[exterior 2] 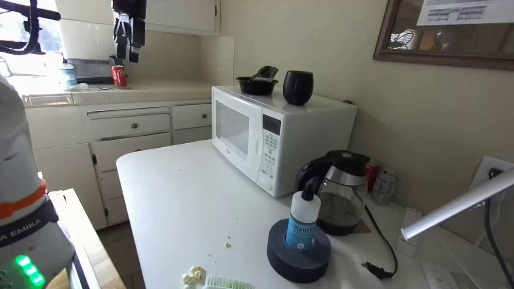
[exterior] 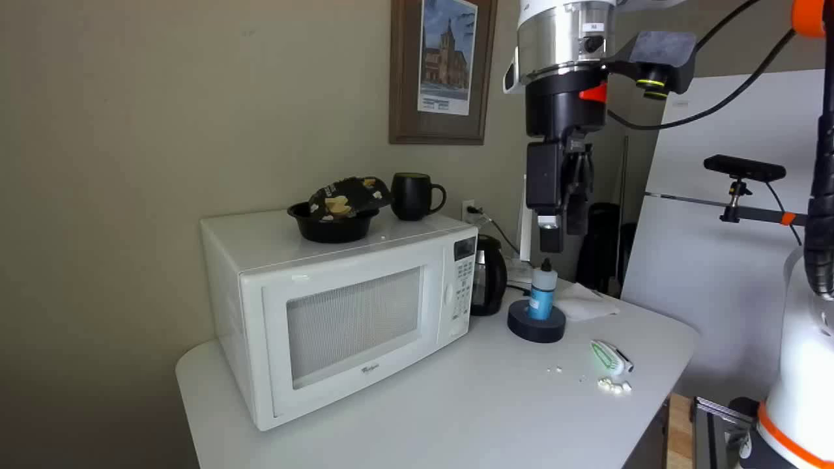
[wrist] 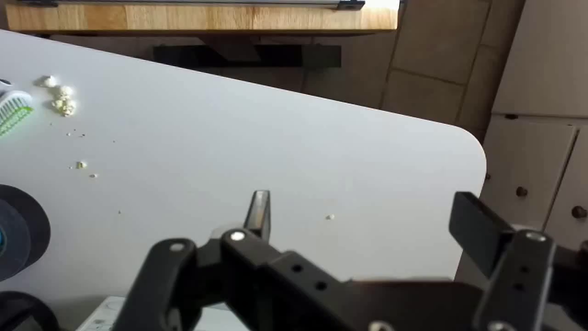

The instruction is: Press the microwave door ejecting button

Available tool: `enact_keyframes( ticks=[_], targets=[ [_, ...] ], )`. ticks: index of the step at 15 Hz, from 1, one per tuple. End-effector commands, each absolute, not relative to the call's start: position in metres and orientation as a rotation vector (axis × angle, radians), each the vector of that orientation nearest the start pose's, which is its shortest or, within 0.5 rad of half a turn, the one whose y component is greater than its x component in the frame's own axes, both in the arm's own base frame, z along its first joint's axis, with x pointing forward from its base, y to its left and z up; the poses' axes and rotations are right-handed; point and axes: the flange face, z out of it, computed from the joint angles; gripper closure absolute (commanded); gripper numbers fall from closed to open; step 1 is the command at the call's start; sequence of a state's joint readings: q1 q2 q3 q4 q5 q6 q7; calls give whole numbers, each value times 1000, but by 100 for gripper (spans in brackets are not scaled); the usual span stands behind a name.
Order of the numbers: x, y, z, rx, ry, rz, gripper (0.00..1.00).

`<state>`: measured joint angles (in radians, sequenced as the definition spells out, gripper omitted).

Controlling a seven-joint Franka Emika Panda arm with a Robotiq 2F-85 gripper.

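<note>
The white microwave (exterior: pixel 352 260) stands on the table and also shows in an exterior view (exterior 2: pixel 313 132). Its door (exterior: pixel 355 326) is shut in both exterior views (exterior 2: pixel 233 127). A rounded pale button (exterior 2: pixel 266 183) sits at the bottom of the control panel, below the keypad; it is faint in an exterior view (exterior: pixel 456 329). My gripper (exterior: pixel 564 229) is open and empty, pointing down, high above the table and in front of the microwave, apart from it; it also shows in an exterior view (exterior 2: pixel 128 55). In the wrist view, my gripper (wrist: pixel 360 207) mostly hides the microwave (wrist: pixel 108 312).
A black bowl (exterior: pixel 333 228) and black mug (exterior: pixel 412 195) stand on the microwave. A kettle (exterior 2: pixel 341 200) stands beside it. A blue-labelled bottle (exterior: pixel 542 293) stands in a dark round roll (exterior: pixel 535 331). A brush (exterior: pixel 609 357) and popcorn bits (exterior: pixel 614 385) lie on the table (exterior: pixel 456 404).
</note>
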<state>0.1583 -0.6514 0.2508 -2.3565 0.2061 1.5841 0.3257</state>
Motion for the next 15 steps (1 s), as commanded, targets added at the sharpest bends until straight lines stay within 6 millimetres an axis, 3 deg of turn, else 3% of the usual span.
enact_keyframes(
  ticks=[1, 5, 9, 12, 15],
  targets=[
    [303, 171, 540, -3127, -10, 228, 0],
    [311, 157, 529, -3157, -77, 178, 0],
    [340, 121, 520, -3221, -165, -39, 0],
    [363, 88, 503, -3212, -43, -191, 0],
    [373, 52, 480, -3161, 126, -221, 0]
  ],
)
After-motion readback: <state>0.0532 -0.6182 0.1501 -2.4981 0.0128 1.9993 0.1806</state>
